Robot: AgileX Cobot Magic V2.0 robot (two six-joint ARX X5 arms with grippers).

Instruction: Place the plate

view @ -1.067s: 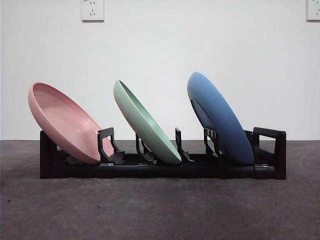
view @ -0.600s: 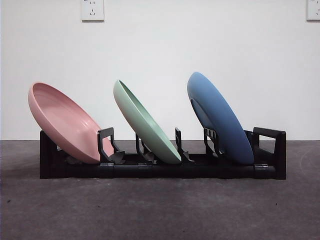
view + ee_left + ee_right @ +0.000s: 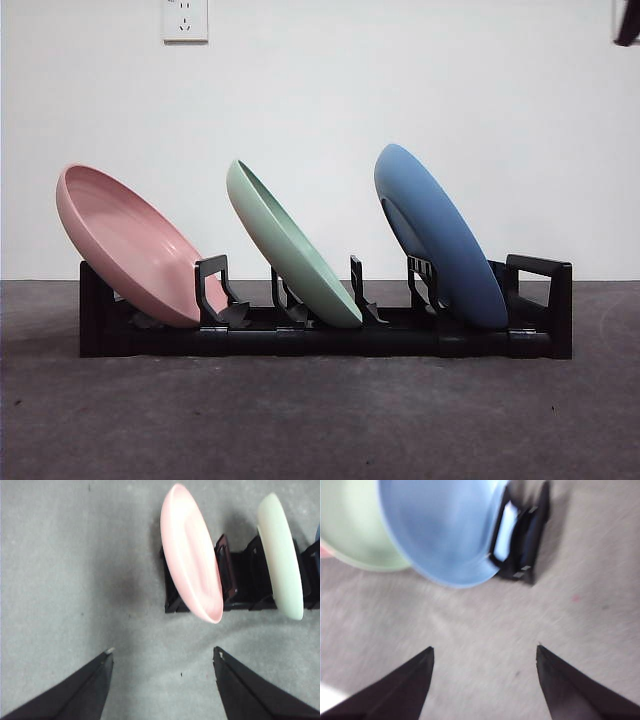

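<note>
Black arm tip (image 3: pixel 628 22) newly at top corner, plates (pink, green, blue) unmoved in rack (image 3: pixel 320 335), both jaws wide, empty.

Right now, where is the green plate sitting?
In the front view the green plate leans in the middle slot of the black plate rack, between the pink plate on the picture's left and the blue plate on its right.
</note>
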